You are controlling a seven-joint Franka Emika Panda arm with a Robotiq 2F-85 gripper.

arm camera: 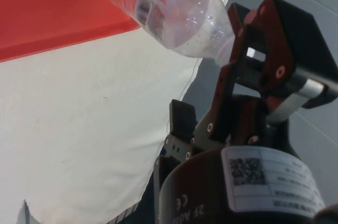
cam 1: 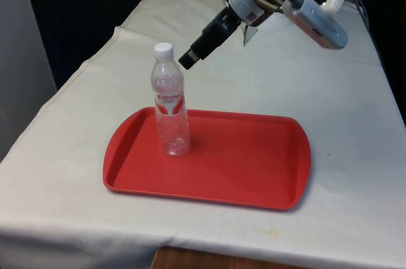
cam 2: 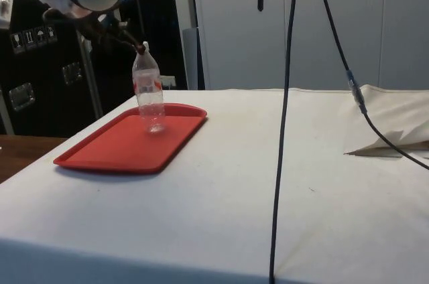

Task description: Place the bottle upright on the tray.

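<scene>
On the red tray [cam 1: 254, 174], at about nine o'clock of its floor, the clear bottle [cam 1: 170, 107] stands upright, white cap on. It looks mostly full: thin-walled, easy to tip or crush, so the stiffer neck seems the best hold. The gripper [cam 1: 188, 59] hangs at its one o'clock, jaws apart, holding nothing.

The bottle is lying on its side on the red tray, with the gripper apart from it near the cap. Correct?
Not quite. The bottle stands upright on the red tray, as the front view shows. The gripper is indeed apart from it, near the cap.
</scene>
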